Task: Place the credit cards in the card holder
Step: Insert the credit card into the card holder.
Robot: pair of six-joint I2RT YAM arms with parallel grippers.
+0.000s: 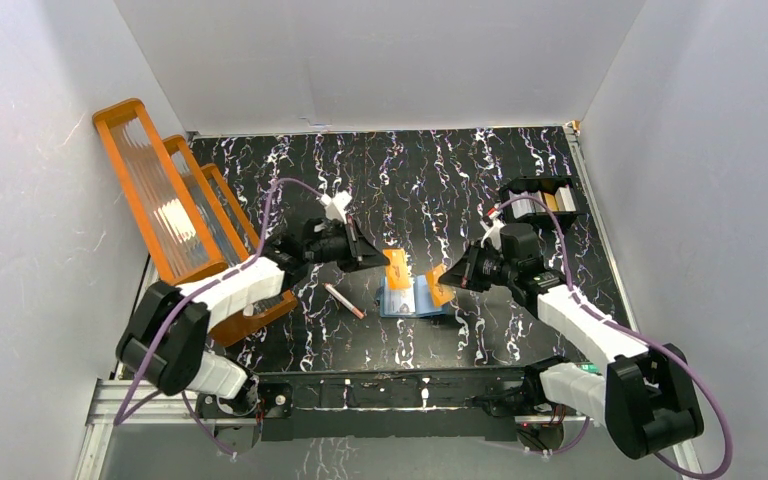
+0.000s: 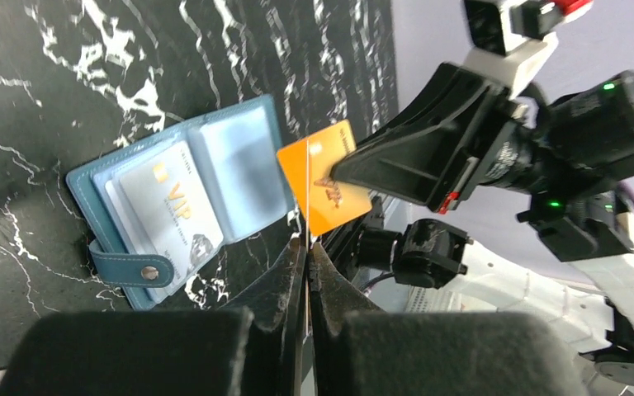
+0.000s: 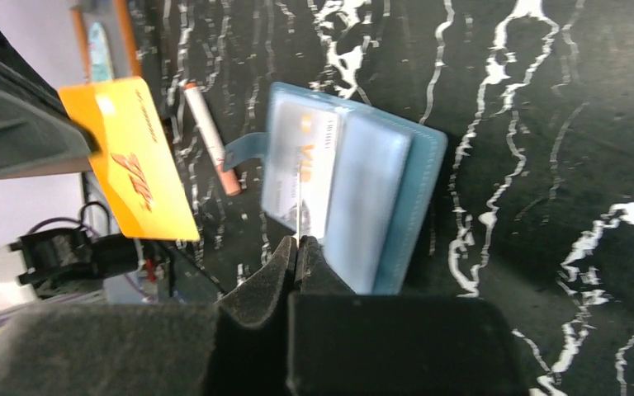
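The teal-blue card holder (image 1: 407,301) lies open on the table between my two grippers, with a silver-white VIP card (image 2: 169,206) in a clear pocket. My left gripper (image 1: 375,258) is shut on an orange card (image 1: 396,268), held upright just above the holder's left side. My right gripper (image 1: 452,278) is shut on a second orange card (image 1: 439,286) at the holder's right edge. In each wrist view the gripper's own card shows only edge-on between the shut jaws, and the other arm's card (image 2: 326,177) (image 3: 136,169) faces the camera. The holder also shows in the right wrist view (image 3: 380,190).
A thin pink-brown stick (image 1: 345,300) lies left of the holder. A big orange ribbed rack (image 1: 175,205) stands at the far left. A black compartmented tray (image 1: 542,198) with cards sits at the back right.
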